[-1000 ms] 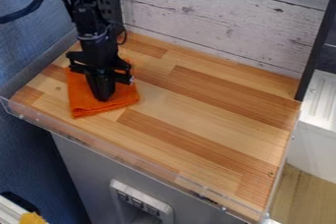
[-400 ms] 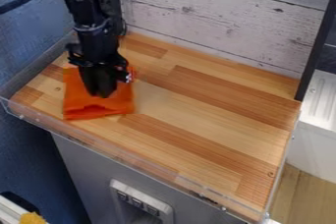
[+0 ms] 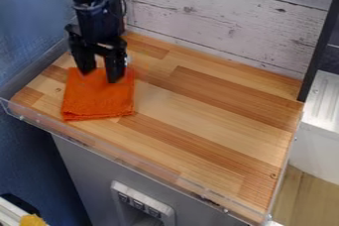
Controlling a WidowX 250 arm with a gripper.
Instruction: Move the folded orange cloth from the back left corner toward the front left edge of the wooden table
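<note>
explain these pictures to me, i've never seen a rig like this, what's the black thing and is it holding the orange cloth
The black thing is a robot arm, a bit like a mechanical arm with a hand at its end. It comes in from the upper left, and its base is out of view. The pictures come from one fixed camera that looks down at a slant.

At the arm's lower end is the tool, which has two black fingers. They are spread apart over the far part of the orange cloth, and nothing looks gripped. Whether the tips touch the cloth, I can't tell.

The cloth lies flat near the left end of the wooden surface. Behind that stands a whitish plank-patterned wall.
</note>
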